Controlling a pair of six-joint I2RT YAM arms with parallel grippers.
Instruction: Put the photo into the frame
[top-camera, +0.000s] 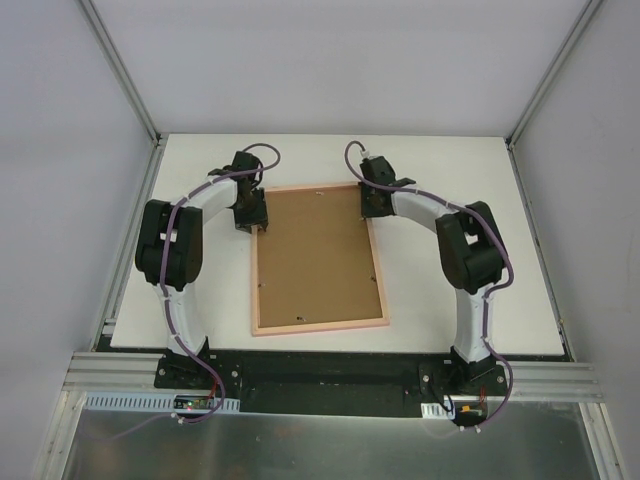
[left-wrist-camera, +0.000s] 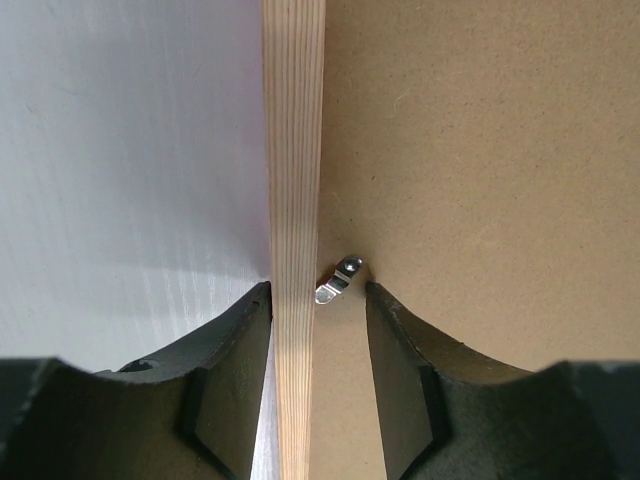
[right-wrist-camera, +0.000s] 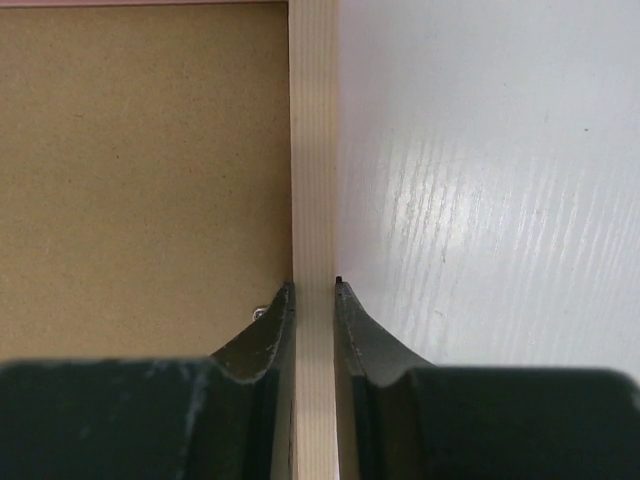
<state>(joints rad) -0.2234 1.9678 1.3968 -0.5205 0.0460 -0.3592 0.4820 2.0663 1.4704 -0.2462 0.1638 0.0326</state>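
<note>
The desk (top-camera: 450, 170) carries the frame (top-camera: 320, 325) back-up, its long axis running away from the arm bases, with a brown board (top-camera: 315, 255) filling it. The photo is not visible, perhaps under the board. The left pincer (left-wrist-camera: 318, 290) straddles the frame's left side near the far corner, jaws half apart, gripping nothing, a clip (left-wrist-camera: 338, 280) between them. The right pincer (right-wrist-camera: 314, 290) is clamped narrow on the right side, opposite.

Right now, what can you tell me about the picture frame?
The frame lies flat, back up, on the white table: thin pale wooden rails, pink at the edges, around a brown backing board with small metal clips. The right gripper pinches its right rail; the left gripper straddles its left rail.
</note>
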